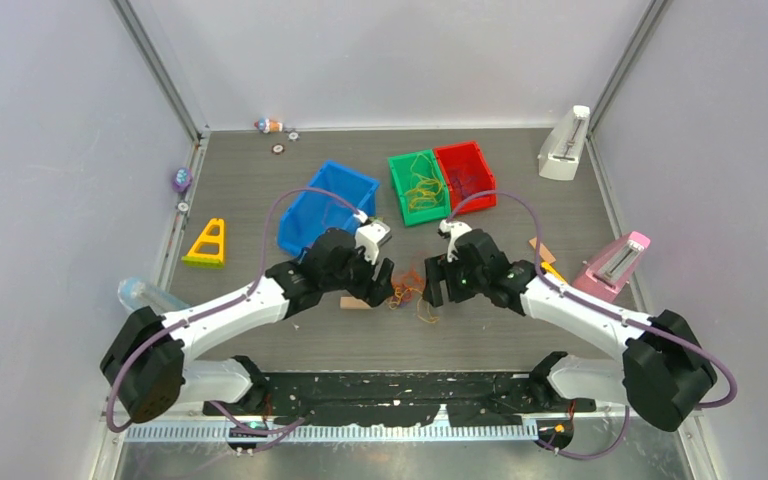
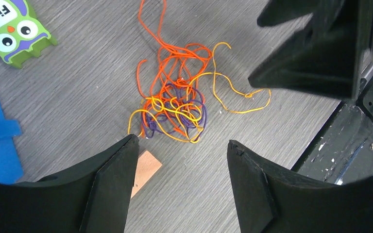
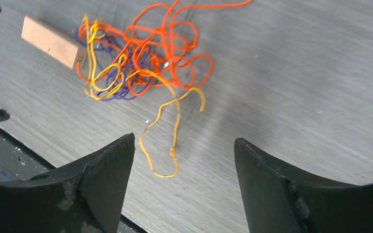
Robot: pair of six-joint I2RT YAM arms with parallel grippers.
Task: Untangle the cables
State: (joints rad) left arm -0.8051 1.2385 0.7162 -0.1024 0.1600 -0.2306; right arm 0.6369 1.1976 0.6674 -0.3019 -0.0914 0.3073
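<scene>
A tangle of orange-red, yellow and purple cables (image 1: 407,294) lies on the grey table between my two grippers. In the left wrist view the tangle (image 2: 177,99) lies just beyond my open, empty left gripper (image 2: 182,143). In the right wrist view the tangle (image 3: 138,63) lies ahead and to the left, and a loose yellow loop (image 3: 167,145) trails between the fingers of my open, empty right gripper (image 3: 184,143). In the top view the left gripper (image 1: 385,275) and right gripper (image 1: 432,280) face each other over the tangle.
A small wooden block (image 1: 356,302) lies beside the tangle. Behind stand a blue bin (image 1: 325,205), a green bin (image 1: 417,185) holding yellow strands and a red bin (image 1: 465,172). A yellow triangle (image 1: 208,243), pink metronome (image 1: 615,265) and white metronome (image 1: 565,145) sit at the sides.
</scene>
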